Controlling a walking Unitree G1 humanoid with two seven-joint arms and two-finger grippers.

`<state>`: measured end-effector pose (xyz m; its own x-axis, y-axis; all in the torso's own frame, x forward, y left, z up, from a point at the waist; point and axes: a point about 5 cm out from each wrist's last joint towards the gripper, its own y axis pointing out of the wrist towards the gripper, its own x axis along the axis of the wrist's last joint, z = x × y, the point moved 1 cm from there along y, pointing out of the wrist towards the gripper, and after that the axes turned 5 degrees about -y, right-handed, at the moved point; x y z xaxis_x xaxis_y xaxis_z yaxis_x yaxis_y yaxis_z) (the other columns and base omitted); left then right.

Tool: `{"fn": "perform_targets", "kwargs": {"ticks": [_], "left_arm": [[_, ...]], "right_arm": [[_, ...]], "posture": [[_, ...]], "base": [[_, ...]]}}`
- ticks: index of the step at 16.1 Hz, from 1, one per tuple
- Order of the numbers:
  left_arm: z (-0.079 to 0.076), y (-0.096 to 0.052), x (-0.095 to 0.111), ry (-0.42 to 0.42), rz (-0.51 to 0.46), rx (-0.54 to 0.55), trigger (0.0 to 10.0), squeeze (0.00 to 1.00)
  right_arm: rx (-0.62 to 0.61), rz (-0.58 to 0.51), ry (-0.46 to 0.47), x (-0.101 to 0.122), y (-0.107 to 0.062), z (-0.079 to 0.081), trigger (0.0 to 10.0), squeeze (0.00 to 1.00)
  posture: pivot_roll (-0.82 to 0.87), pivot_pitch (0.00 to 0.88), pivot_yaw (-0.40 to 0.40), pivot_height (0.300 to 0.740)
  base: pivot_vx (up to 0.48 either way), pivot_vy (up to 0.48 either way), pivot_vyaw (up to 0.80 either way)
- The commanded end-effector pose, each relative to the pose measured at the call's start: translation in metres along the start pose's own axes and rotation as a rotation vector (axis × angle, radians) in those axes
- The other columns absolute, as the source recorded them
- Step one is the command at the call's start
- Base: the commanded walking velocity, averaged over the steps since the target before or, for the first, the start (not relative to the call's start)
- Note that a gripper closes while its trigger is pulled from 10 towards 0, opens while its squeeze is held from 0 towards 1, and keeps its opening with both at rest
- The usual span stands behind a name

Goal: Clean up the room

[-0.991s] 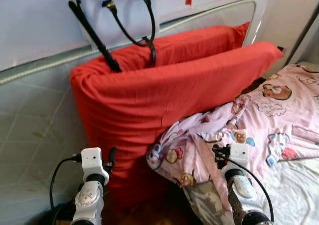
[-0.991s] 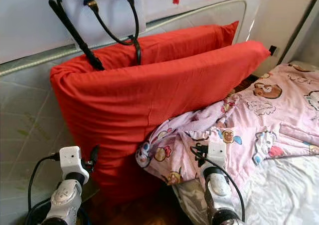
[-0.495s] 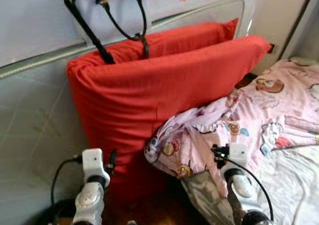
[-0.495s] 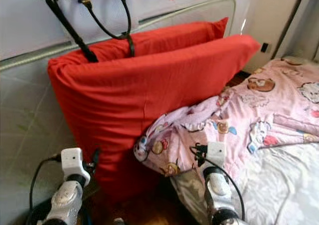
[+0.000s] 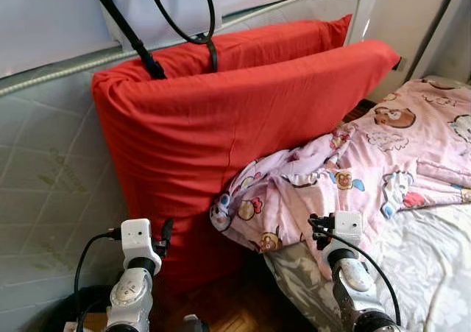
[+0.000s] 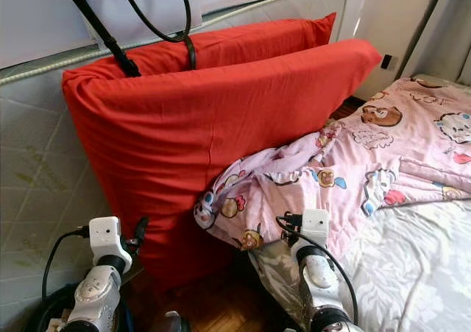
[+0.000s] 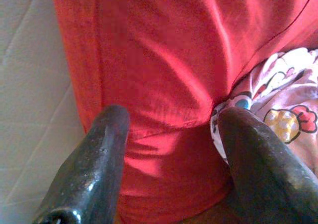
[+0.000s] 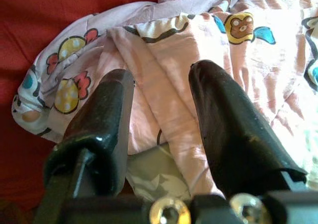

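A big red pillow stands on edge against a pale quilted mattress, folded over with its other half behind. A pink cartoon-print blanket spills off the bed and bunches against the pillow's lower right. My left gripper is open, low in front of the pillow's lower corner, holding nothing. My right gripper is open just short of the blanket's bunched edge, and nothing lies between its fingers.
A white handbag with black straps hangs above the pillow. A wooden floor shows between pillow and bed. A dark cable bundle lies at lower left. The bed's pale sheet fills the lower right.
The whole view has shifted as the camera moved closer and lower; the handbag has slid up the frame. Both arms keep the same low pose.
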<state>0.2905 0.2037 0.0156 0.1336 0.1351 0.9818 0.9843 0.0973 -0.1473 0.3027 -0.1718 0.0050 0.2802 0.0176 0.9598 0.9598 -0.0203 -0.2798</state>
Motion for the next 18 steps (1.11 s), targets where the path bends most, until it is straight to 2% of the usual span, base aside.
{"fn": "perform_targets", "kwargs": {"ticks": [1, 9, 12, 18], "left_arm": [[0.0027, 0.0024, 0.0027, 0.006, 0.003, 0.001, 10.0, 0.0], [0.0022, 0.0027, 0.002, 0.007, 0.011, -0.001, 10.0, 0.0], [0.0022, 0.0028, 0.0019, 0.008, 0.013, -0.003, 10.0, 0.0], [0.0013, 0.0026, 0.0002, -0.006, 0.026, -0.012, 10.0, 0.0]], "right_arm": [[0.017, -0.005, -0.002, 0.0011, 0.0007, 0.0047, 10.0, 0.0], [0.036, 0.023, -0.016, -0.0023, 0.0004, 0.0088, 10.0, 0.0], [0.061, -0.001, -0.005, -0.0012, -0.0005, 0.013, 10.0, 0.0], [0.074, 0.026, -0.006, -0.0055, -0.0017, 0.0129, 10.0, 0.0]], "posture": [[-0.08, 0.0, 0.046, 0.655], [-0.08, 0.001, 0.049, 0.655], [-0.08, 0.002, 0.048, 0.63], [-0.08, 0.003, 0.049, 0.63]], "base": [[0.0, 0.0, 0.0], [0.0, 0.0, 0.0], [0.0, 0.0, 0.0], [0.0, 0.0, 0.0]]}}
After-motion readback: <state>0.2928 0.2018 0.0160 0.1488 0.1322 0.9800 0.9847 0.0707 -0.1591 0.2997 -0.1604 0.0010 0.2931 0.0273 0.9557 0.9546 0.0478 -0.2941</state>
